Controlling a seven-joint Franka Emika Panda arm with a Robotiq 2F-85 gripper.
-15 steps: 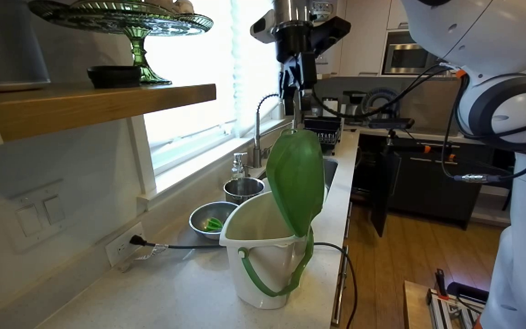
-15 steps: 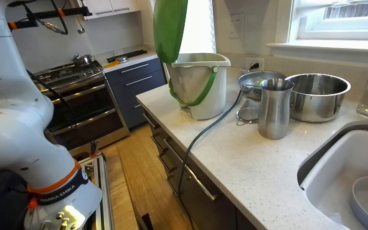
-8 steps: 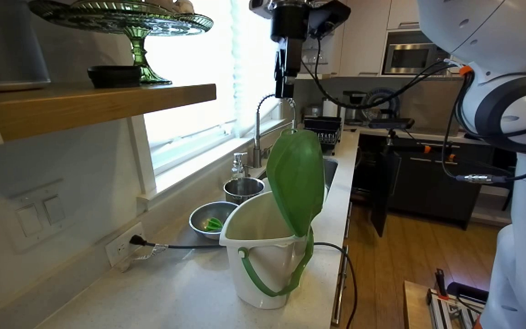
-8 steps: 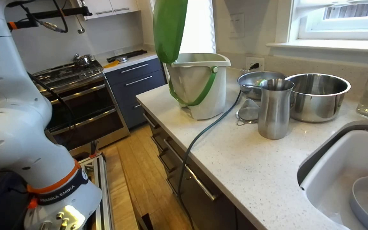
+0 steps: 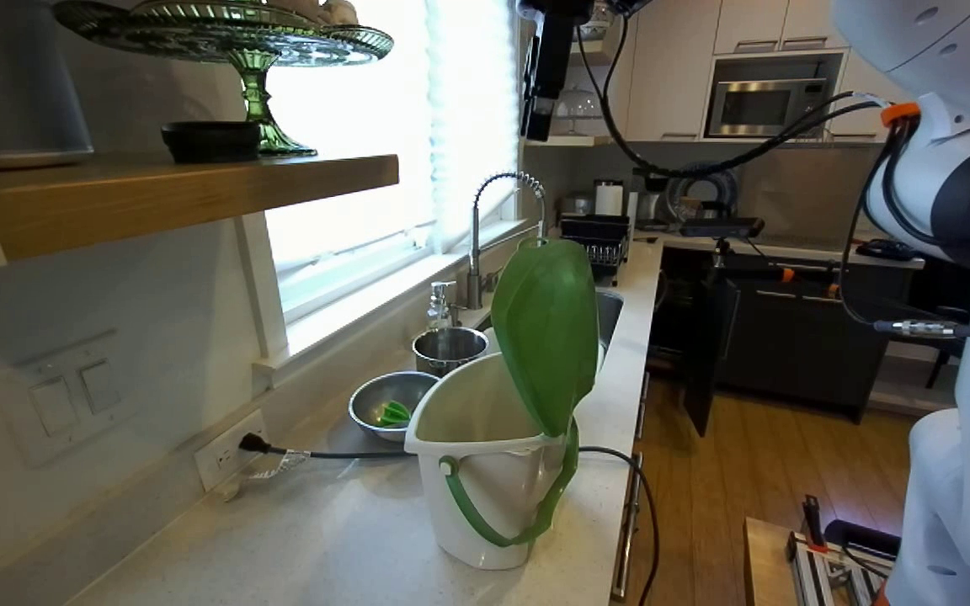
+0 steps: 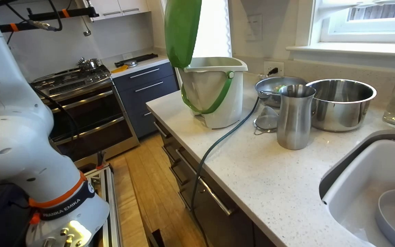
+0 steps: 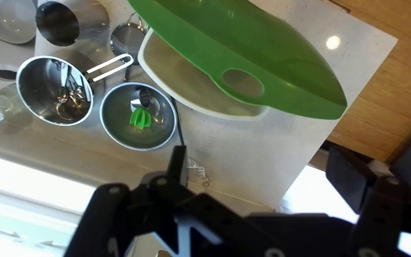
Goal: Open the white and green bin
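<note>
Kitchen counter [image 6: 259,185] under a window [image 5: 413,168], sink [image 6: 351,171] cut in further along. White and green bin [image 5: 493,484] stands upright on it, close to the front edge, near the corner at the free end. Metal bowl [image 7: 118,114] sits just beside it, toward the wall edge.

Lid [image 5: 546,332] is up, near vertical, along the front-edge side of the mouth. Mouth uncovered. Green handle [image 5: 498,537] hangs down round that same side.

Gripper [image 7: 262,167]: fingers [image 7: 177,162] spread wide, nothing pinched, touching neither bin nor lid. Single arm [image 6: 19,144], so no question of which hand is nearer.

Relation that matters: bin lies below the gripper; in an exterior view the gripper [image 5: 535,130] hangs higher than the lid's top. In the wrist view the bin is past the fingers, off toward the front edge. Lid's long axis there runs roughly parallel to the front edge, skewed to the line across the two fingers.

My read: opening step looks done, so next is probably just backing off. Up, or toward the wall edge, should be safe. Dropping while sweeping toward the front edge could clip the lid and push it further back.

Text: FRANKA EMIKA on the dark band [image 6: 68,206] of the arm base [image 6: 60,222]. Paper tag [image 7: 196,168] on the power cord [image 5: 359,455] seems to carry print, too small to read. Can't make out any writing on the bin.
</note>
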